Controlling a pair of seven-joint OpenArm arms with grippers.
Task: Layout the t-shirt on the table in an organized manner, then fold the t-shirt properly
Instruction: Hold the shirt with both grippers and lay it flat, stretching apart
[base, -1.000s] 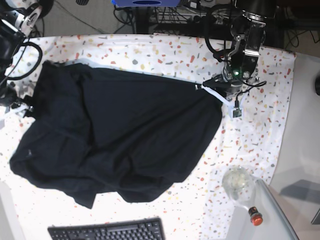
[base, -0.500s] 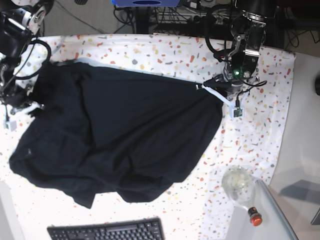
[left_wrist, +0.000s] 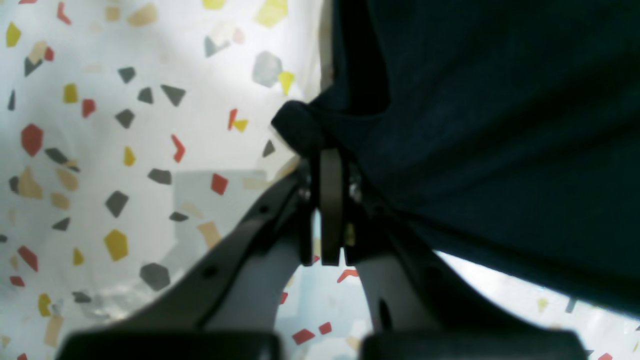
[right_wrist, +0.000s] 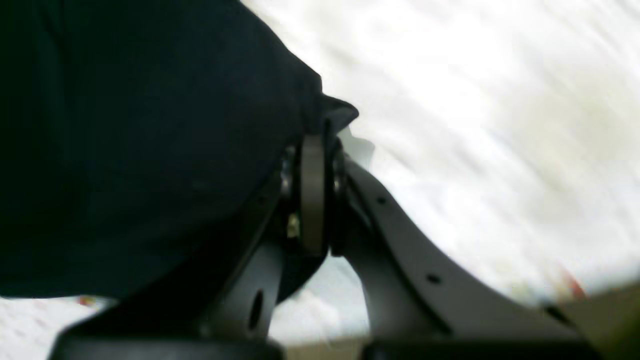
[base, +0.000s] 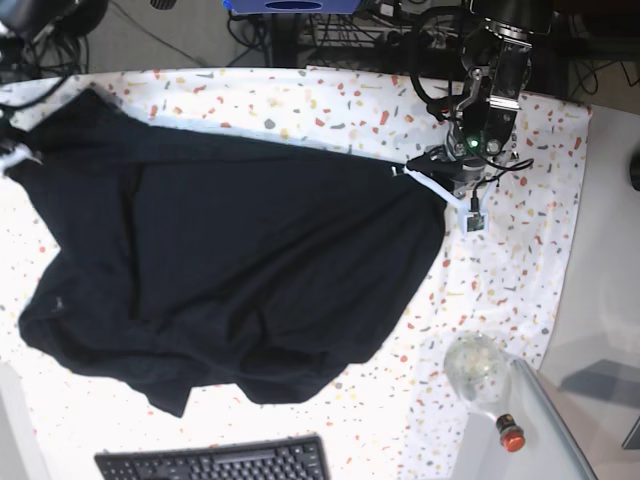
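The black t-shirt lies crumpled across most of the speckled table. In the base view my left gripper is at the shirt's right edge, shut on the cloth. The left wrist view shows that gripper pinching a fold of the t-shirt just above the table. My right gripper is at the far left and holds the shirt's upper left corner, pulled out taut. In the blurred right wrist view the gripper is shut on the t-shirt.
A black keyboard lies at the front edge. A clear glass jar and a small red-capped object sit at the front right. The plain grey side surface adjoins the table on the right. Cables and equipment crowd the back.
My right gripper closed on the shirt's left edge and drew it up and left, stretching that side toward the far-left corner. The left gripper kept its grip and place.
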